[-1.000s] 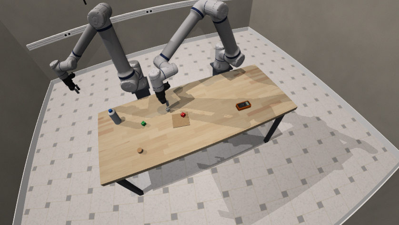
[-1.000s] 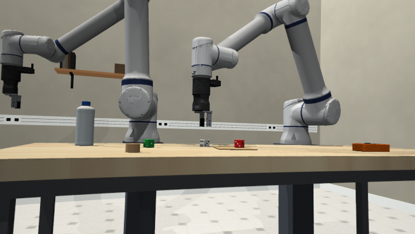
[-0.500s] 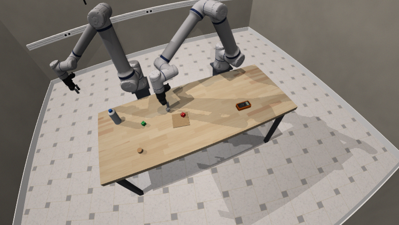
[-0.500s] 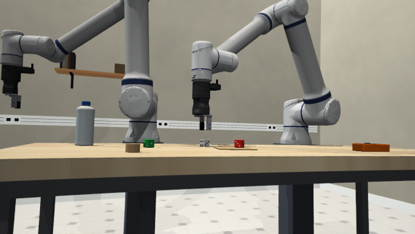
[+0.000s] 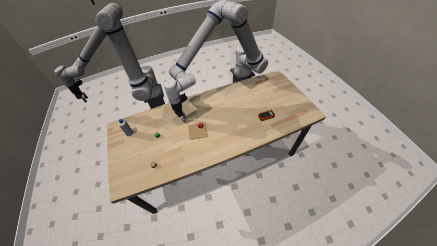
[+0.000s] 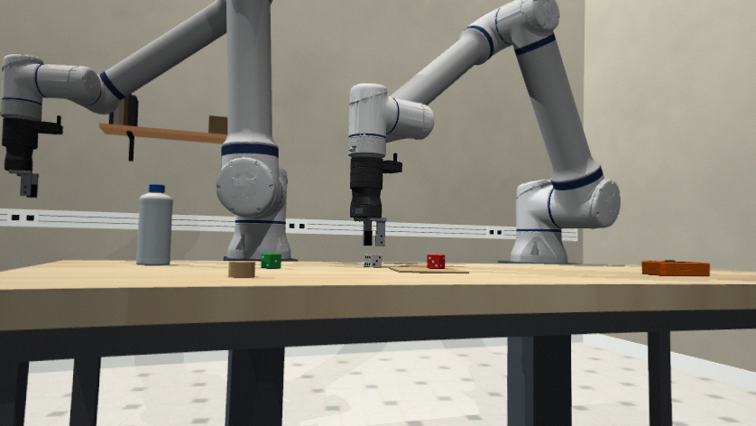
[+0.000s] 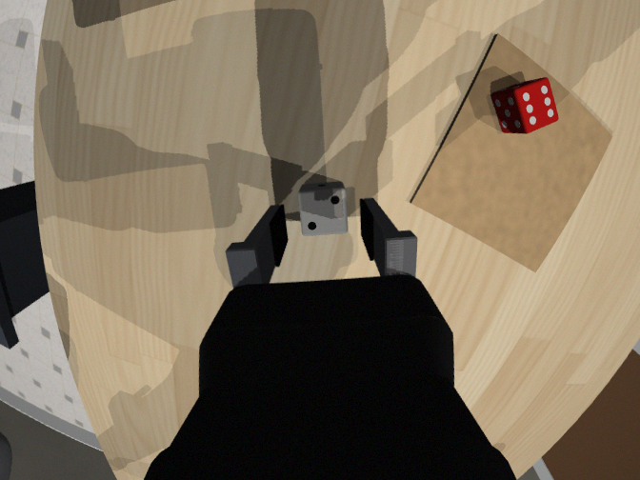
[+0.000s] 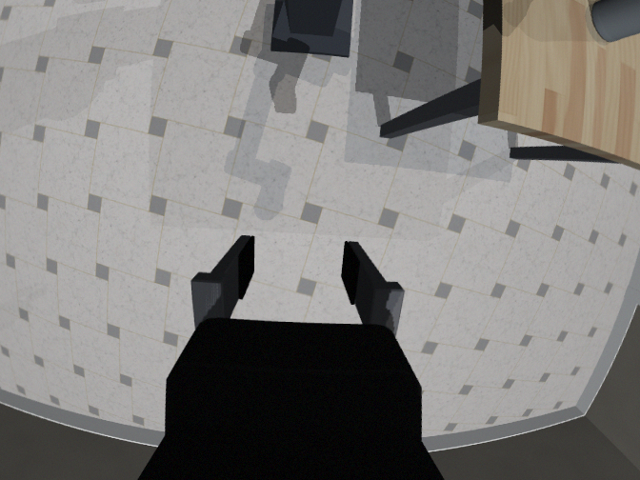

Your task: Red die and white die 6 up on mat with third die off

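Hovering wide-jawed over the white die [image 5: 183, 120] [image 6: 373, 260] [image 7: 323, 210], off mat and 2 up, left gripper [image 5: 184, 118] [image 6: 373, 244] [image 7: 324, 232]; right gripper [image 5: 85, 97] [image 6: 28, 194] [image 8: 298, 269] wide, idle; red die [image 5: 200, 125] [image 6: 436, 261] [image 7: 526, 106] on mat [image 5: 198, 133] [image 6: 428, 270] [image 7: 511, 180], 6 up, seemingly done; green die [image 5: 157, 134] [image 6: 271, 261] off; white's turning and placing remain.
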Robot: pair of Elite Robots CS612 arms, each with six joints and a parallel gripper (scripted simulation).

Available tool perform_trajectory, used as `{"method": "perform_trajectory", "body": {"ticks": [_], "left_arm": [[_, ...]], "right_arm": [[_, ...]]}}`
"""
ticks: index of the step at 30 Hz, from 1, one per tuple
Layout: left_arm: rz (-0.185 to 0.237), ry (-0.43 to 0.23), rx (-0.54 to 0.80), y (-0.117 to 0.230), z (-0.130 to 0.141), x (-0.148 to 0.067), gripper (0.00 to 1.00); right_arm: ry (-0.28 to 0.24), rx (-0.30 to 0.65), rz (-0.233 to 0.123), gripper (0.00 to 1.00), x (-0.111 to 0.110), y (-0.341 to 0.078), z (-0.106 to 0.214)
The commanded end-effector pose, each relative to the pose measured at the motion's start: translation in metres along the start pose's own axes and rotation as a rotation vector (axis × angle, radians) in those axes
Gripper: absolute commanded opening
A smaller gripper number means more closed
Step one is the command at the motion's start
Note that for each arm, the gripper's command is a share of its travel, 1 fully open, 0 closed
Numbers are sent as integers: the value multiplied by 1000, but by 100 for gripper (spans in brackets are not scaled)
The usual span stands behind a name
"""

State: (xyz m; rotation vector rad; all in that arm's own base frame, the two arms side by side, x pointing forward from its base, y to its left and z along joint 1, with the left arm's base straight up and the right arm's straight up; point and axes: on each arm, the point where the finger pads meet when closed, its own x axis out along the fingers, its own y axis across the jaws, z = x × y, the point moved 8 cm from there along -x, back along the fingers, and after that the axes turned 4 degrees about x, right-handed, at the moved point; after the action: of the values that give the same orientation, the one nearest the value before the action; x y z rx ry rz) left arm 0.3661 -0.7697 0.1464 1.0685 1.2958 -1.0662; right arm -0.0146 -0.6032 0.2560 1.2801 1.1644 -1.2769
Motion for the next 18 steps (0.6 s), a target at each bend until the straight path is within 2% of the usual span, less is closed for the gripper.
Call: {"method": "perform_trajectory", "body": {"ticks": [1, 18], "left_arm": [[0, -2, 0, 0, 1, 4, 87], [0, -2, 0, 0, 1, 11, 87]], "right_arm": [[-2, 0, 0, 100, -1, 0, 1], [-2, 0, 0, 100, -1, 0, 1]]}}
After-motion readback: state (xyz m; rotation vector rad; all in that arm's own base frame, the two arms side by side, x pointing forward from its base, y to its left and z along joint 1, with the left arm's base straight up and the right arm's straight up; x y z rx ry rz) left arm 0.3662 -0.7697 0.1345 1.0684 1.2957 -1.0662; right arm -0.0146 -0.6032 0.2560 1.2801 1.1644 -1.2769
